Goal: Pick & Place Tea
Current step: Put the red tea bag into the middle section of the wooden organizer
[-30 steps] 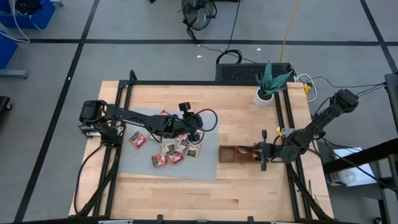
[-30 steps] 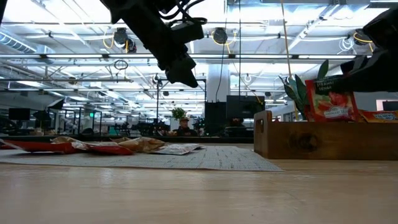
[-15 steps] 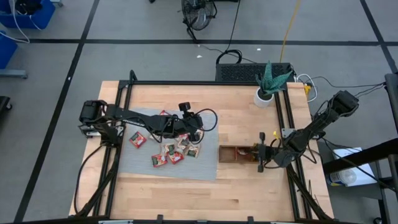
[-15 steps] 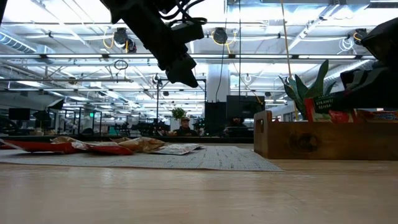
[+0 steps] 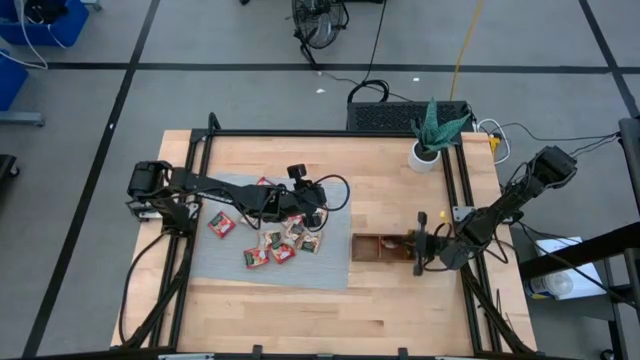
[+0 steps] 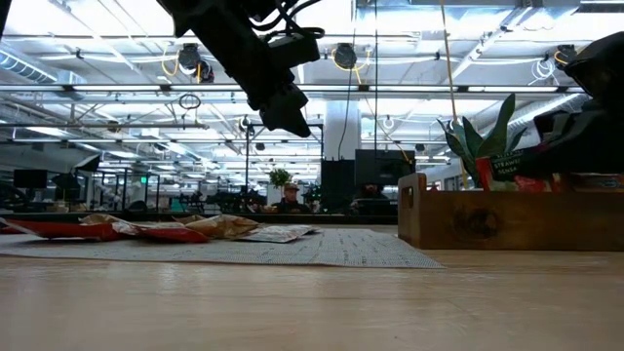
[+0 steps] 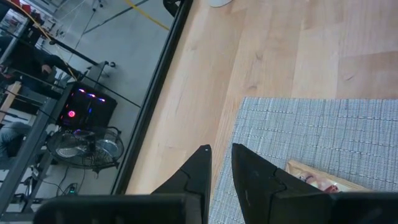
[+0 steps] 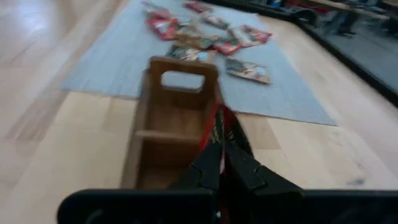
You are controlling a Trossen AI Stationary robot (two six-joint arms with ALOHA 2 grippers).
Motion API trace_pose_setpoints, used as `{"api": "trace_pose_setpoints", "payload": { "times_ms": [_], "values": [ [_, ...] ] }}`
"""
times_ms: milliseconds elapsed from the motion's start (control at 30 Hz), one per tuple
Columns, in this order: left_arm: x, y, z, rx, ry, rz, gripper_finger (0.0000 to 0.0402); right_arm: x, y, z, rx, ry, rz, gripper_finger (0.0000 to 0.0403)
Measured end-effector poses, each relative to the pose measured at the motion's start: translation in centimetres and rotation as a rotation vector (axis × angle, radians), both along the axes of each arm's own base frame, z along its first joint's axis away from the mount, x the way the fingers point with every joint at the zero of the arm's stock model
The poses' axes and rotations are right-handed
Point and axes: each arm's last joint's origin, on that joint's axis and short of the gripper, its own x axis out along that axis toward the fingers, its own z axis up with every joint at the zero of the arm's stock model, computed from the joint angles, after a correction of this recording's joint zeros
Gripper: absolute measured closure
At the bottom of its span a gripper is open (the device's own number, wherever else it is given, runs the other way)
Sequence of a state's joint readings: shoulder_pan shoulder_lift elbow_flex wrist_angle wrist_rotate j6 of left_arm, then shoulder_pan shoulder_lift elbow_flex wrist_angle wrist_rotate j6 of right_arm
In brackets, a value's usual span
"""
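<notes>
**Q:** Reading across the table from left to right, what stands where?

**A:** The left gripper [image 5: 297,212] hangs above the grey mat [image 5: 215,268], its fingers [image 7: 252,171] a narrow gap apart with nothing between them. Under and beside it lie the loose tea sachets [image 5: 272,247], scattered on the mat. Farther right is the wooden tray [image 5: 372,250], and at its right end the right gripper [image 5: 421,254], clamped on one red sachet [image 8: 217,128] held edge-on over a tray compartment.

**Q:** Which step is in hand, then?

**A:** By the look of it, setting that sachet into the tray. In the low view the held sachet [image 6: 502,168] shows partly above the tray wall [image 6: 468,221], so it seems not yet seated.

**Q:** How is that done well?

**A:** Keep the sachet upright and parallel to the dividers, lower it straight until its bottom edge rests on the floor of the compartment, then part the fingers only a little. Lift vertically afterwards, so that the sachet neither drags out nor tips over the wall.
</notes>
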State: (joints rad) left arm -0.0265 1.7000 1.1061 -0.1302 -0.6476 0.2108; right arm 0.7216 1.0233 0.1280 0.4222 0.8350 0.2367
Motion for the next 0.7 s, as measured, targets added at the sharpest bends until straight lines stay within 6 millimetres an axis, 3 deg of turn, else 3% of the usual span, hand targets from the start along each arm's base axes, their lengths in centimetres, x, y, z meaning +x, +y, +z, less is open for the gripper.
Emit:
{"api": "trace_pose_setpoints", "payload": {
  "times_ms": [467, 700],
  "values": [
    [0.0, 0.0, 0.0, 0.000, 0.000, 0.000, 0.0332, 0.2, 0.0, 0.5, -0.024, -0.052, -0.038, 0.0269],
    [0.0, 0.0, 0.0, 0.000, 0.001, -0.001, 0.0332, 0.7, 0.3, 2.4, -0.169, -0.182, -0.040, 0.0244]
  ]
}}
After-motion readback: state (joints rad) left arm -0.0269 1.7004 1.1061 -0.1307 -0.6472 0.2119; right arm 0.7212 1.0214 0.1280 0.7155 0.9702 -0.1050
